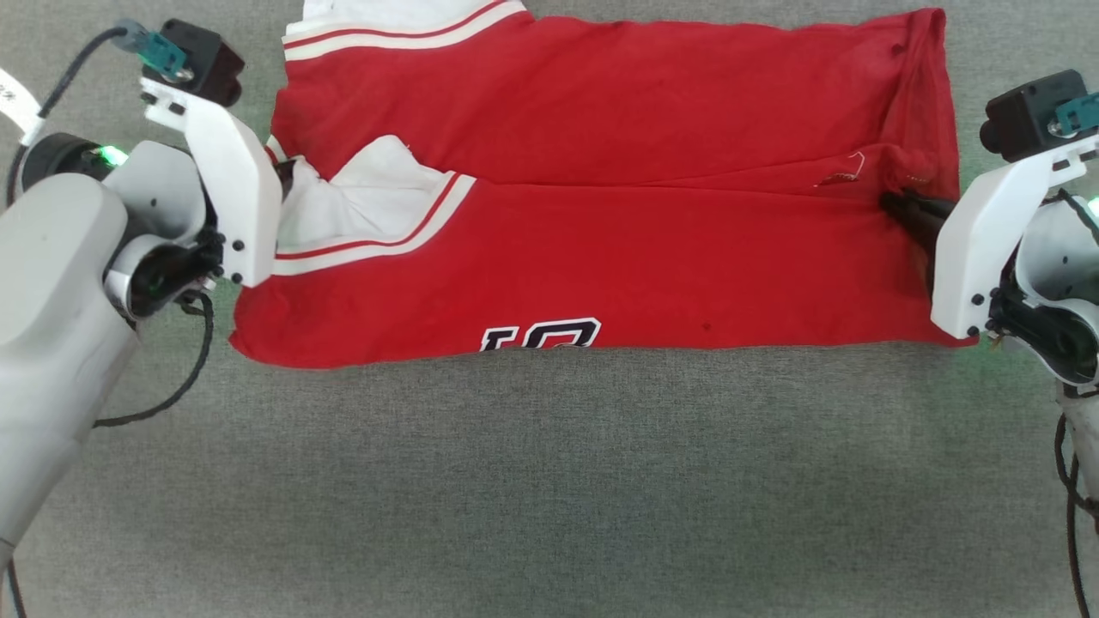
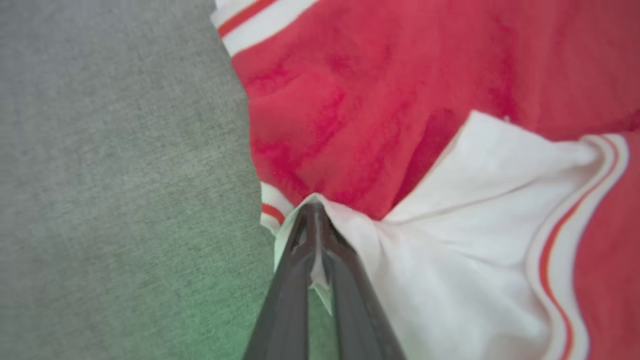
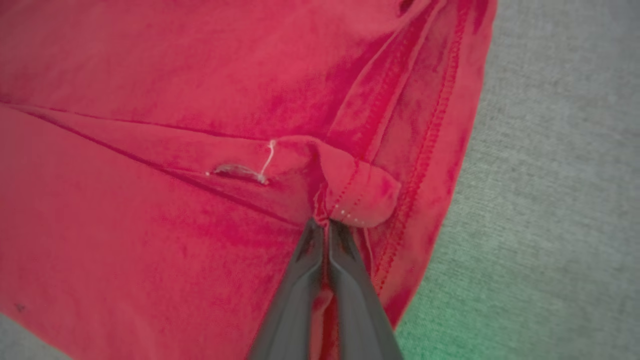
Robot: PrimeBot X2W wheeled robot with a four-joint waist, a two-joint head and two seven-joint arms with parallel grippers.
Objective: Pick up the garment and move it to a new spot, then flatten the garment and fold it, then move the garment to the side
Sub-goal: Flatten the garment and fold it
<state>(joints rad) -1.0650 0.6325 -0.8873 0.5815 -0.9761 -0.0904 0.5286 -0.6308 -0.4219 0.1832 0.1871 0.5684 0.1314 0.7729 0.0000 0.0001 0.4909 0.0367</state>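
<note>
The red garment lies folded lengthwise on the grey cloth surface, with its white sleeve and striped trim at the left and part of a black print at its near edge. My left gripper is shut on the white sleeve fabric at the garment's left end; in the left wrist view its dark fingers pinch a strip of the white sleeve. At the right end my right gripper is shut on the red hem. In the right wrist view a bunched red fold of the garment sits at the gripper's tips.
Grey cloth surface stretches across the whole near side and both flanks. Black cables hang beside each arm at the left and right edges. A loose white thread sticks up near the hem.
</note>
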